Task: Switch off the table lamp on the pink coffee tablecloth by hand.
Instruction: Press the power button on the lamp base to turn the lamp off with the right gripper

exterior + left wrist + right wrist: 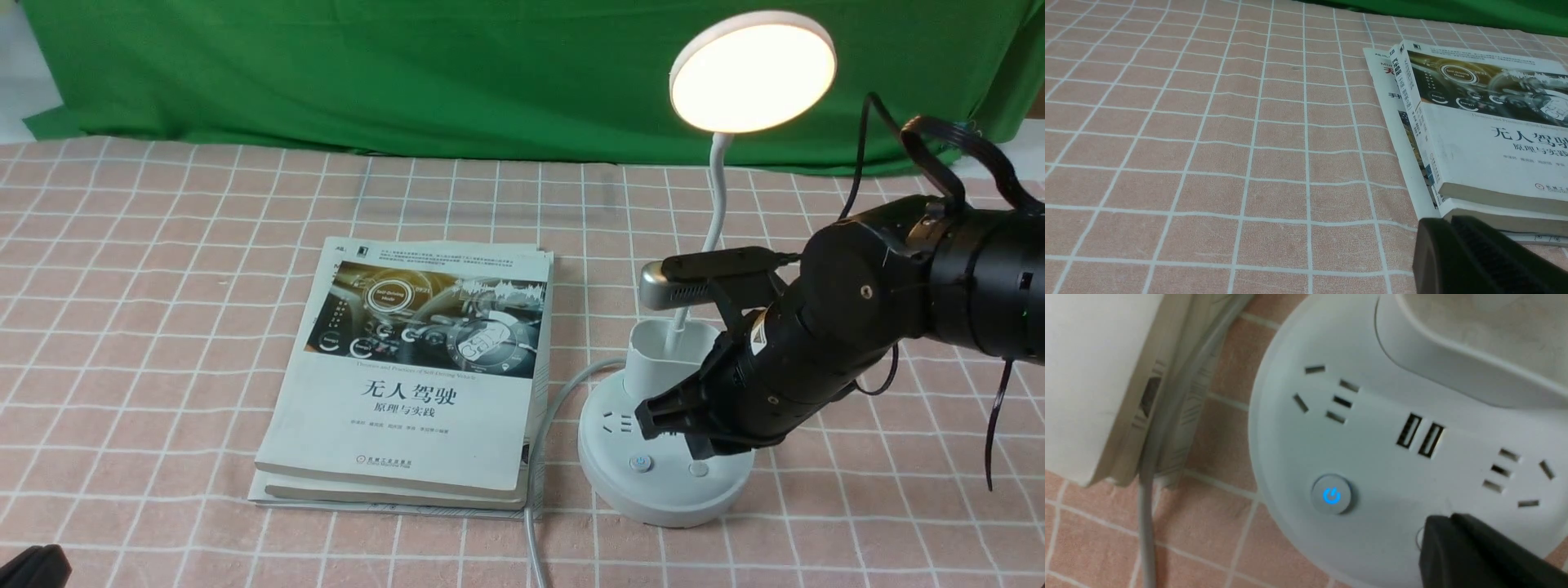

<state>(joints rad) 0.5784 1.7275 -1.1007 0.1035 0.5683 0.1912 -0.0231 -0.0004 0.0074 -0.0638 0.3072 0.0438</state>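
Fingers (1478, 555) nearly shut over the lamp (665, 490) base

On the right gripper (704, 447) the two fingers are nearly shut, their tip low over the white lamp's round base. Seen from the right wrist, the dark tip covers part of a plain button (698, 469) at the base's 5 o'clock; whether it touches cannot be told. Just beside it, at 7 o'clock, the power button (1332, 495) glows blue. The disc head (751, 72) is lit, high on a thin neck that rises from a cup (657, 359) on the base.

The lamp stands on the pink cloth (163, 327) with its white grid lines, at 3 o'clock from a stack of books (408, 384), close but apart. A grey cable (533, 523) runs between them toward the near edge. A green cloth (408, 73) hangs across the back at 12 o'clock. The left gripper (33, 567) sits at the 7 o'clock corner, well above the pink cloth near the books; how far it is open cannot be told.
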